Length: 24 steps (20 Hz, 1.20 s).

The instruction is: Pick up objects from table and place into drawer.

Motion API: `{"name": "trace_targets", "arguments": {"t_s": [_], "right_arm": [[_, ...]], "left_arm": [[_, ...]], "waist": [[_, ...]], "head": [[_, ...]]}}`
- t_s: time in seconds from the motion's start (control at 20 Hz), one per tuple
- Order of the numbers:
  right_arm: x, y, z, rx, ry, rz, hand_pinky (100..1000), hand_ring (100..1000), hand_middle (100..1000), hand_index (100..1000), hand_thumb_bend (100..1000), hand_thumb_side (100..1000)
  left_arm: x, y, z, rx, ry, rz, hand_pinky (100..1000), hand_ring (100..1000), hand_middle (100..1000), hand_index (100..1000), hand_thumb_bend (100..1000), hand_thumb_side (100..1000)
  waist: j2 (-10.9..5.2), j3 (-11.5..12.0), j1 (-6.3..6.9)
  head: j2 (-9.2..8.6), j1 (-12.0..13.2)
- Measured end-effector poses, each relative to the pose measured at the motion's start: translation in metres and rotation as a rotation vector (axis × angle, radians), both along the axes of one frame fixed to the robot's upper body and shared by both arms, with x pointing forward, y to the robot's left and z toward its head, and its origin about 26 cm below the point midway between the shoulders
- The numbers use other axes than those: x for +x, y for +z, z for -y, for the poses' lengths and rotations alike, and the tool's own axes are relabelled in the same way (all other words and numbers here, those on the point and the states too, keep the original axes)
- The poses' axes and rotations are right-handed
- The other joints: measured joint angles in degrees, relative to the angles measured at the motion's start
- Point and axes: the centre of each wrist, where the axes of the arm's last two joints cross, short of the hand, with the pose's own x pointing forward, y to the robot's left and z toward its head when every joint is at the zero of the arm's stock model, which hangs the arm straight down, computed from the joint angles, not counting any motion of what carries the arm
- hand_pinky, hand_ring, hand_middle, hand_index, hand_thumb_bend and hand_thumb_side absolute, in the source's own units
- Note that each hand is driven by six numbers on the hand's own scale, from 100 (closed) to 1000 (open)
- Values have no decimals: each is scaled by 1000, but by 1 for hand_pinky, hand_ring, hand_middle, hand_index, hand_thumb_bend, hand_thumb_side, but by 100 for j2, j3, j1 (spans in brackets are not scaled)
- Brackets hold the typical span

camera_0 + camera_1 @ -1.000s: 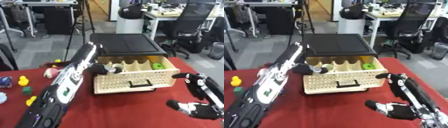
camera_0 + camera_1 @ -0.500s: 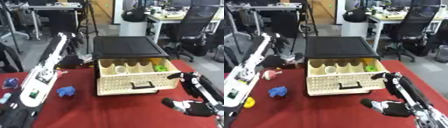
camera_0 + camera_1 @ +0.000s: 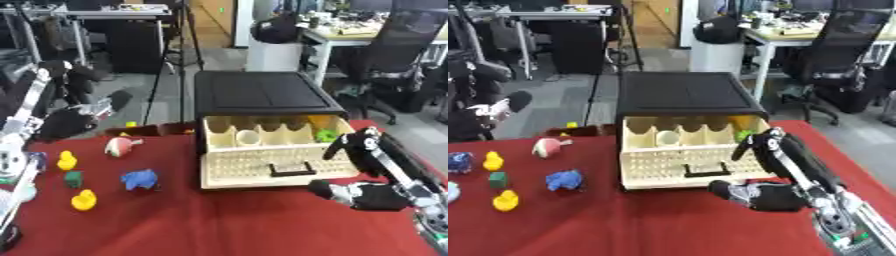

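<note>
The cream drawer [image 3: 262, 167] stands pulled out of a black cabinet [image 3: 262, 92]. A green thing [image 3: 325, 135], a white cup [image 3: 248, 137] and something yellow [image 3: 319, 121] lie in its back compartments. On the red table, left of the drawer, lie a pink-white toy [image 3: 121, 146], a blue toy [image 3: 140, 179], two yellow ducks [image 3: 66, 161] [image 3: 84, 200], a green cube [image 3: 73, 178] and another blue thing [image 3: 458, 161]. My left hand [image 3: 68, 122] is blurred, raised behind the table's left end. My right hand [image 3: 376, 196] rests open by the drawer's right front corner, holding nothing.
A small yellow thing [image 3: 131, 125] sits at the table's back edge. Behind the table are office chairs [image 3: 394, 60], a white bin [image 3: 276, 52] and desks. Bare red cloth [image 3: 219, 220] stretches in front of the drawer.
My left arm has swung from over the drawer to the far left, uncovering the toys. The view has shifted a little. My right hand has stayed by the drawer.
</note>
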Motion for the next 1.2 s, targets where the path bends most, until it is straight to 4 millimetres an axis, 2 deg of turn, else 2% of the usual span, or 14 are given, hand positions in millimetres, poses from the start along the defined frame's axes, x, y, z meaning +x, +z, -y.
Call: {"name": "trace_targets", "arguments": {"t_s": [0.45, 0.5, 0.55, 0.85, 1.2], "right_arm": [[17, -15, 2, -39, -2, -87, 100, 100, 155, 553, 804, 762], [18, -18, 2, -44, -1, -99, 100, 100, 155, 553, 862, 713], [19, -21, 2, -48, 1, -112, 100, 100, 156, 555, 805, 758], [26, -35, -1, -59, 14, -164, 100, 100, 156, 562, 810, 748], [33, -41, -2, -65, 12, -188, 100, 100, 157, 586, 813, 741]], "left_arm": [[-11, -6, -16, -20, 38, -13, 369, 423, 431, 616, 746, 583], [-11, -7, -18, -24, 45, -18, 368, 423, 431, 616, 684, 585], [-11, -8, -19, -25, 51, -21, 368, 423, 431, 616, 741, 587], [-12, -12, -24, -38, 76, -34, 366, 422, 430, 616, 730, 596], [-12, -14, -28, -54, 88, -38, 366, 422, 430, 618, 723, 601]], "waist": [[-1, 155, 47], [-2, 165, 50], [-2, 170, 54], [-2, 187, 70], [-19, 211, 86]], "head": [[28, -71], [28, -77], [28, -85], [28, -119], [29, -145]]}}
